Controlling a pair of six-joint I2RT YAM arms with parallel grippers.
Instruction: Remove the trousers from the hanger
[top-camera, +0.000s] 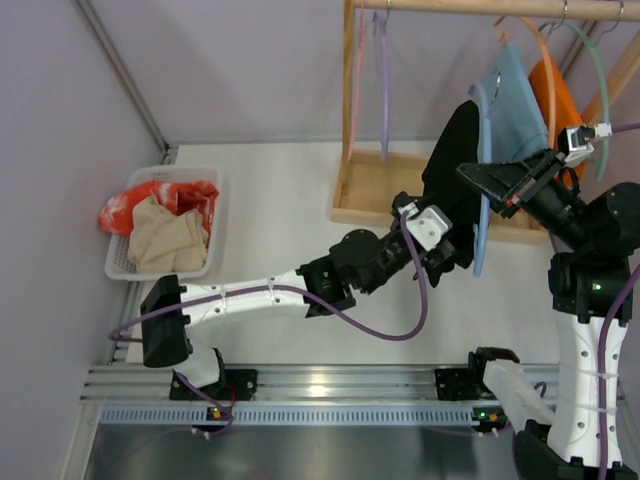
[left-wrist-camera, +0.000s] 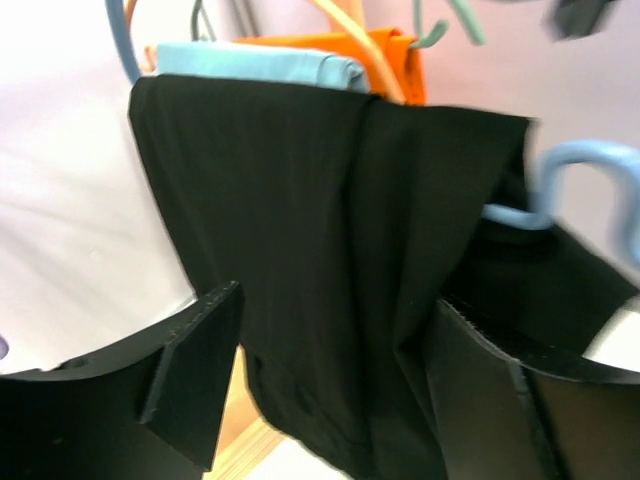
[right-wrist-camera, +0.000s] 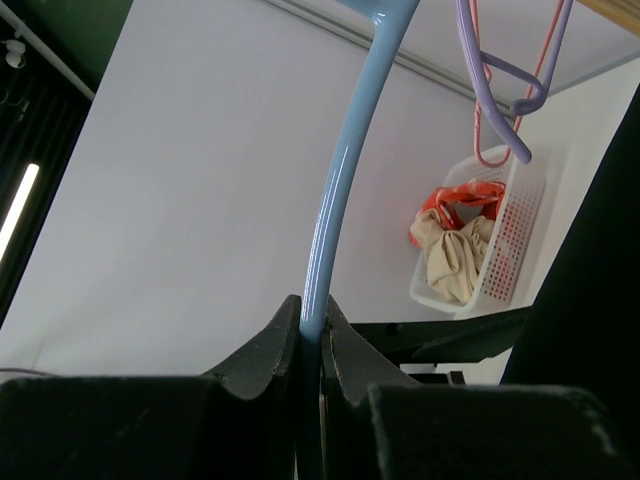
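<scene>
Right gripper (right-wrist-camera: 312, 312): closed on the hanger (right-wrist-camera: 345, 190); the light blue rod is pinched between the two jaws, apparently so that the hanger is steadied while the garment is drawn off.
Left gripper (left-wrist-camera: 335, 310): held open, jaws wide apart; no cloth is seen pinched; it is placed below the hanger, at the hanging part of the garment.
Trousers (left-wrist-camera: 300, 200): draped over the hanger and hung down from it in black folds; the lower part is found between the open left jaws, so a closing would likely catch it.
Light blue cloth (left-wrist-camera: 260, 62): seen behind the hanger; left untouched.
Orange cloth (left-wrist-camera: 395, 45): seen behind the hanger, beside the light blue cloth.
Step judged: no grip on the trousers is made yet; a pull down and away from the hanger is judged to be needed.
Risk: the hanger may be dragged along if the right grip slips.
</scene>
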